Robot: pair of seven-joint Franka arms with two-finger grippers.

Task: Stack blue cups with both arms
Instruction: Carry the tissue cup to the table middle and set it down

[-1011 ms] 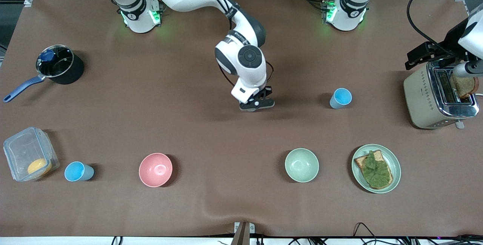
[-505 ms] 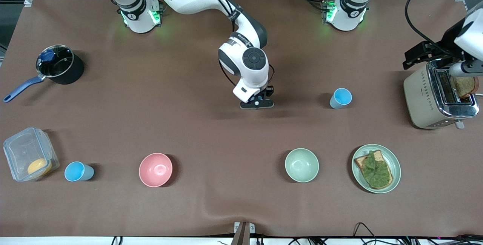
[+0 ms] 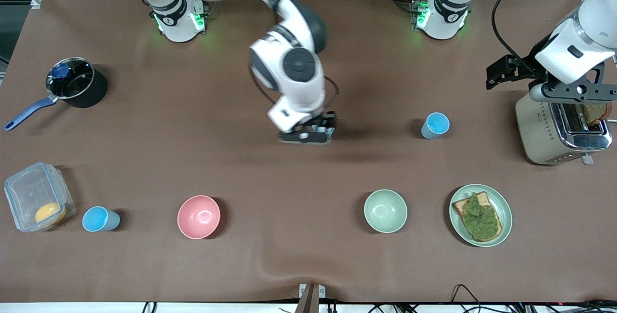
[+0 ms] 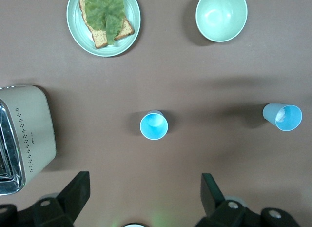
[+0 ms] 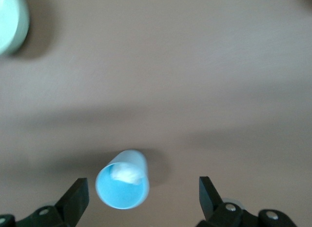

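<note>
One blue cup (image 3: 436, 125) stands upright toward the left arm's end of the table; it also shows in the left wrist view (image 4: 154, 125). A second blue cup (image 3: 99, 219) stands beside a plastic box at the right arm's end. A third blue cup (image 5: 123, 185) stands under my right gripper (image 5: 141, 197), hidden in the front view, and shows in the left wrist view (image 4: 282, 116). My right gripper (image 3: 307, 135) is open and empty over the middle of the table. My left gripper (image 3: 573, 92) is open and empty above the toaster; it also shows in its wrist view (image 4: 142, 193).
A toaster (image 3: 559, 127) with toast stands at the left arm's end. Nearer the front camera are a pink bowl (image 3: 198, 216), a pale green bowl (image 3: 385, 210) and a plate (image 3: 503, 207) with toast. A pot (image 3: 77, 82) and a plastic box (image 3: 36, 195) are at the right arm's end.
My right gripper has moved toward the right arm's end of the table. My left arm has shifted over the toaster toward the middle of the table.
</note>
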